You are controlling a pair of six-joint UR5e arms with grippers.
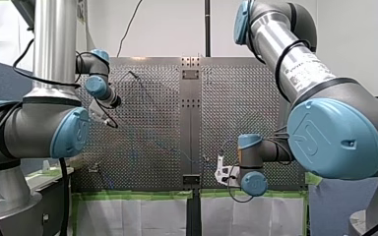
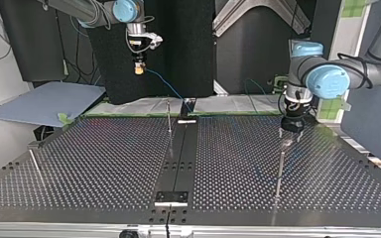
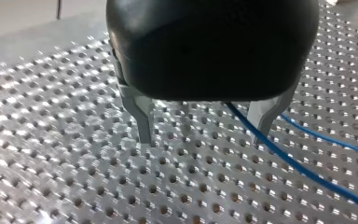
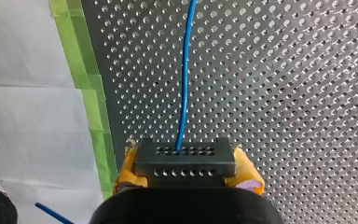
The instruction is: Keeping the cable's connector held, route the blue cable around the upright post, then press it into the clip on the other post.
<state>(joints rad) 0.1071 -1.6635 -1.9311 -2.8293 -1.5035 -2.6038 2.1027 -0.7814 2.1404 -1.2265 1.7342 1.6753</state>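
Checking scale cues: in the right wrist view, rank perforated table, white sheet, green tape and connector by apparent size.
Largest: perforated table.
Next: white sheet.
Last, unranked: green tape and connector cover similar area, and the connector is nearest the camera.

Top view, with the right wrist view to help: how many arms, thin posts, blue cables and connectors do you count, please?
Arms: 2 (my right, my left)
Posts: 3
Blue cable: 1
Connector: 1
Total: 7
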